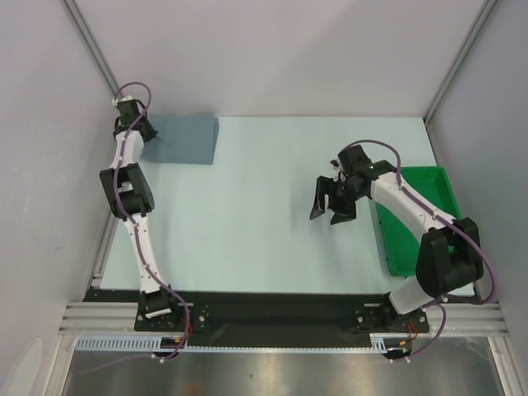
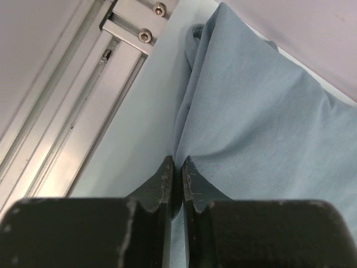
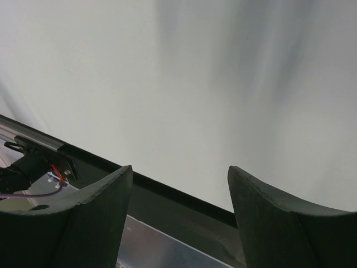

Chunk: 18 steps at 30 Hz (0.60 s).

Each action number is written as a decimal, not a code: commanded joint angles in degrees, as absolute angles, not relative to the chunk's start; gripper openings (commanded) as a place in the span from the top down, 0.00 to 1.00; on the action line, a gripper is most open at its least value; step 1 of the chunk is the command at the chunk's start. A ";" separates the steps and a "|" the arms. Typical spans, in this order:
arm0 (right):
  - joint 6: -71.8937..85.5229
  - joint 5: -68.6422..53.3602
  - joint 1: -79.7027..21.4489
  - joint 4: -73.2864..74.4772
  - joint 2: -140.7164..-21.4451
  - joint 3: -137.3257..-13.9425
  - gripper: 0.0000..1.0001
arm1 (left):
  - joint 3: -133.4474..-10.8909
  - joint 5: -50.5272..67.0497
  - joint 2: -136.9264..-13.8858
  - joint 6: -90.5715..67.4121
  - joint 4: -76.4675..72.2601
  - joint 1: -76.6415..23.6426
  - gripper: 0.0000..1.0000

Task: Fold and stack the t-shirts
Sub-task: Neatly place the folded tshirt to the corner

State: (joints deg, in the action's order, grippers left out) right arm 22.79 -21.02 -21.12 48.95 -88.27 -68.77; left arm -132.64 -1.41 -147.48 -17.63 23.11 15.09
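A folded slate-blue t-shirt (image 1: 183, 139) lies flat at the table's far left corner. My left gripper (image 1: 142, 132) is at its left edge. In the left wrist view the t-shirt (image 2: 262, 111) fills the right side, and the left gripper (image 2: 178, 163) has its fingers almost together, with a fold of the cloth's edge running into the thin slit between them. My right gripper (image 1: 332, 206) hangs above the table right of centre, away from the cloth. In its own view the right gripper (image 3: 181, 174) stands wide open with nothing between its fingers.
A green plastic tray (image 1: 412, 173) sits at the right edge, under the right arm. An aluminium frame rail (image 2: 83, 128) runs along the table's left side close to the left gripper. Grey walls enclose the table on three sides.
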 commanded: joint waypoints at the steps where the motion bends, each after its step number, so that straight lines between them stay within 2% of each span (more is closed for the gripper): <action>1: 24.17 -21.27 -20.83 48.08 -84.90 -67.86 0.25 | -135.25 -3.78 -143.34 -17.58 21.26 16.17 0.89; 3: 24.61 -21.36 -20.92 47.73 -84.12 -67.15 0.25 | -135.35 -3.87 -143.35 -17.23 21.36 16.17 0.80; 4: 24.96 -21.36 -20.83 47.64 -84.11 -66.80 0.25 | -134.66 -4.13 -143.18 -17.23 21.18 16.17 0.71; 5: 25.05 -21.53 -20.83 47.46 -83.94 -66.62 0.25 | -134.65 -4.65 -142.83 -17.23 21.18 16.17 0.46; 6: 25.31 -21.79 -20.83 47.29 -83.76 -66.53 0.25 | -134.47 -5.44 -142.56 -17.31 21.18 16.17 0.43; 10: 25.84 -21.45 -20.92 47.37 -83.32 -66.53 0.25 | -133.95 -6.32 -140.81 -18.36 21.27 16.35 0.38; 18: 25.67 -21.62 -20.83 49.13 -82.44 -68.02 0.25 | -127.19 -4.93 -128.00 -19.51 21.79 14.86 0.42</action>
